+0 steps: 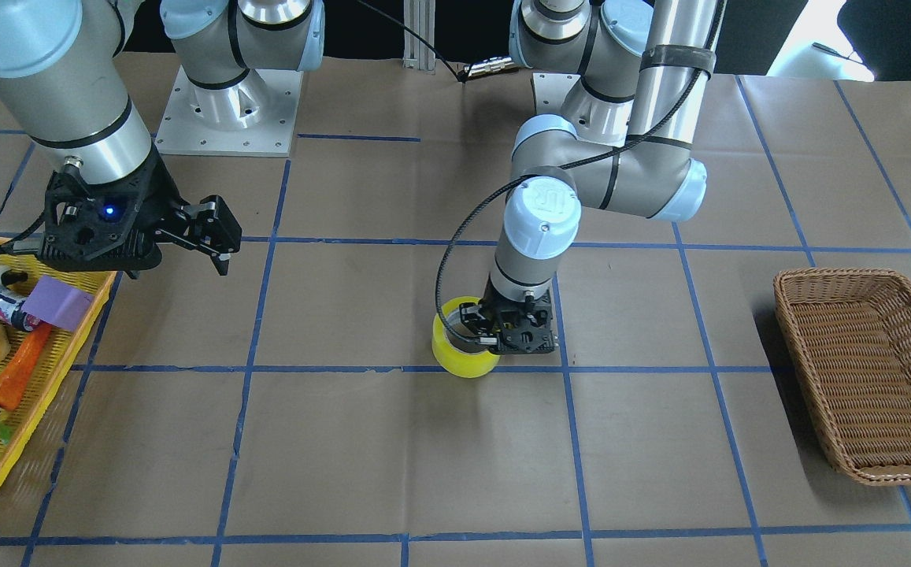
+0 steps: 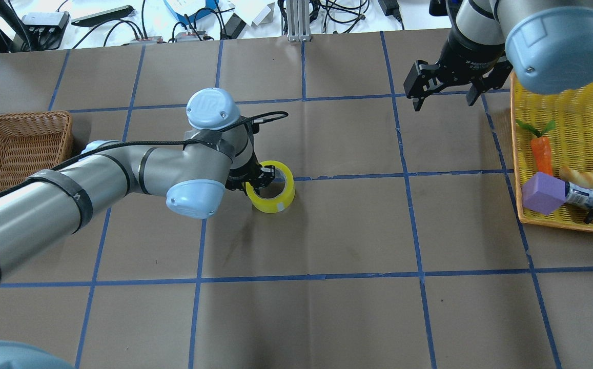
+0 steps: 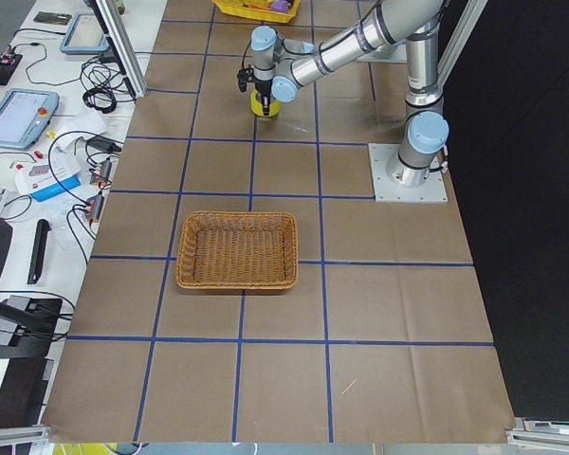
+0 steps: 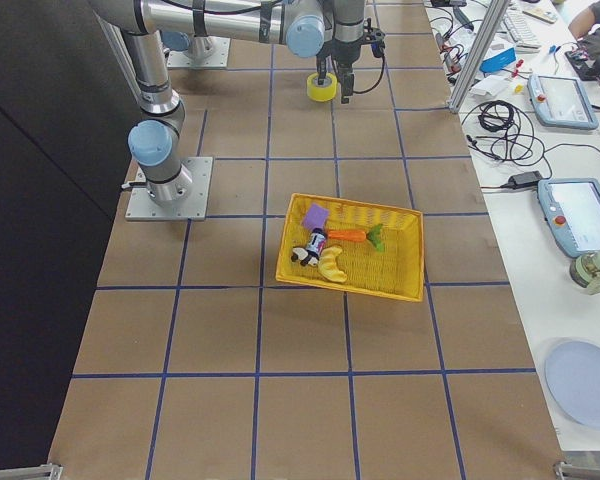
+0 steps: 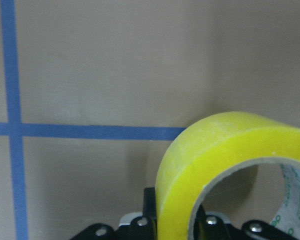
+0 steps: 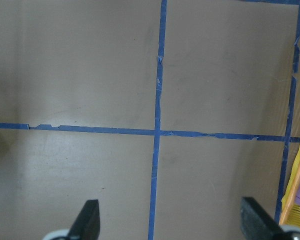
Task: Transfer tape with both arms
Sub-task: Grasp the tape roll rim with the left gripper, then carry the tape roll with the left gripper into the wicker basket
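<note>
The yellow tape roll (image 2: pixel 275 202) lies near the middle of the table, low on the brown paper, and shows in the front view (image 1: pixel 463 361). My left gripper (image 2: pixel 262 178) points down onto it. In the left wrist view its jaws straddle the wall of the roll (image 5: pixel 225 145), one inside the core and one outside, shut on it. My right gripper (image 2: pixel 442 95) hangs open and empty above the table beside the yellow tray, also seen in the front view (image 1: pixel 217 236). The right wrist view shows its fingers (image 6: pixel 87 220) wide apart over bare paper.
A yellow tray (image 2: pixel 583 102) at the robot's right holds a purple block (image 2: pixel 543 192), a carrot (image 2: pixel 541 154), a croissant and a small bottle. A brown wicker basket (image 2: pixel 14 148) stands at the robot's left, empty. Cables and devices lie beyond the far edge.
</note>
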### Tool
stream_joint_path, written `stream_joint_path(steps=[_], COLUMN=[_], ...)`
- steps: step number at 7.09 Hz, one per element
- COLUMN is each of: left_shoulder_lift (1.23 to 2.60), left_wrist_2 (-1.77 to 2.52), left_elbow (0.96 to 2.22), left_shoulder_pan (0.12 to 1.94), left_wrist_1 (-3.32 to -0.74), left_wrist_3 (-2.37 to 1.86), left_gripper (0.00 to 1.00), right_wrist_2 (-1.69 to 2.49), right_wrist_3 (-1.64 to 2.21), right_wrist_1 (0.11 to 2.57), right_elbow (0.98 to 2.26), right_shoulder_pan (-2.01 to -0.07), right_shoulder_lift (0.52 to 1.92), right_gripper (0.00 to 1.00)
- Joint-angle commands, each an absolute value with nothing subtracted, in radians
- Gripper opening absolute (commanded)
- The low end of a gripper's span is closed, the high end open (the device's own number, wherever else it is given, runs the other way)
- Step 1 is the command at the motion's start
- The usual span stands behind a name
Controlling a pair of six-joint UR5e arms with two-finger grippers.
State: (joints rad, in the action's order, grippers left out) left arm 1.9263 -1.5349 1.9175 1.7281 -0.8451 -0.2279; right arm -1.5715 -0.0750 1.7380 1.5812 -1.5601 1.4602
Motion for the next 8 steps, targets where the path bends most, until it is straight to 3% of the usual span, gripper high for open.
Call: stream_joint_path(steps=[1,3,5,8], left_shoulder_lift=[1.832,1.842,1.947,2.153], left_wrist_2=[-1.542,-1.542,-1.54,-1.54], left_elbow=[1.908,1.803,1.647,1.516], left_shoulder_pan=[1.495,1.199,0.943,0.79], left_wrist_1=[-0.912,-0.963,-1.012,-0.996], left_wrist_3=[0.035,0.466,0.807,1.017], left_gripper=[0.0,0.0,0.01,0.04], right_wrist_2=[-1.572,-1.572,-1.571,-1.571], right_wrist_3=[-0.087,-0.094,-0.1,-0.107], right_wrist_1=[1.74,1.743,1.743,1.74], right_elbow=[1.579,1.588,1.591,1.592], right_shoulder_pan=[-1.56,-1.559,-1.559,-1.559], right_shoulder_lift=[1.459,1.459,1.459,1.459], right_gripper=[1.0,1.0,1.0,1.0])
